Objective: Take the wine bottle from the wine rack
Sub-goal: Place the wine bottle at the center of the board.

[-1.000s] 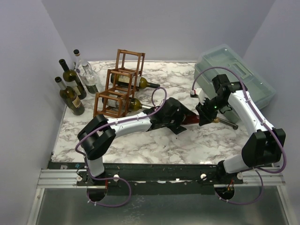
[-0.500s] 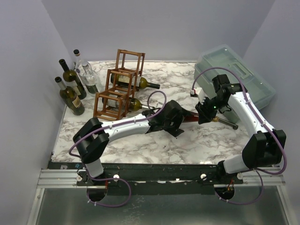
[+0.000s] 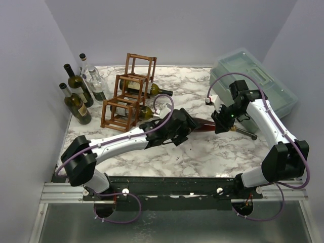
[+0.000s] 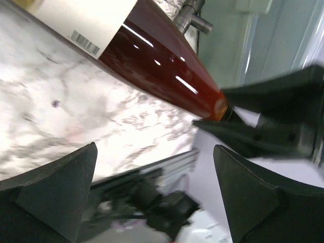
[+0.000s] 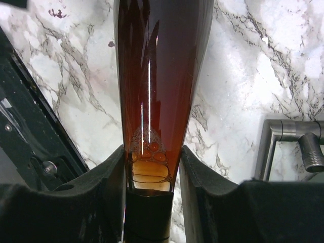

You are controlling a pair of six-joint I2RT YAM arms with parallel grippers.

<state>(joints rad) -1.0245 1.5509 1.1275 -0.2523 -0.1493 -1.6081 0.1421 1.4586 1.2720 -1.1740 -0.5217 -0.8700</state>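
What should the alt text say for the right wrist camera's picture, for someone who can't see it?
The right gripper clamps the neck of a reddish-brown wine bottle, whose body stretches away up the picture over a white marble-patterned table. A grey metal pipe fitting lies at the right edge.

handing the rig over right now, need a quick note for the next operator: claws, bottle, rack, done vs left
Right claw: shut on the neck of the red-brown bottle.
Left claw: open, facing the bottle's body, gripping nothing.
Bottle: lying roughly level between the two arms, clear of the rack; cannot tell whether it rests on the table.
Rack: rear left, holding an upper green bottle and a lower green bottle.
Done: the red-brown bottle is off the rack.
Left: probably set it down on bare marble and let go.
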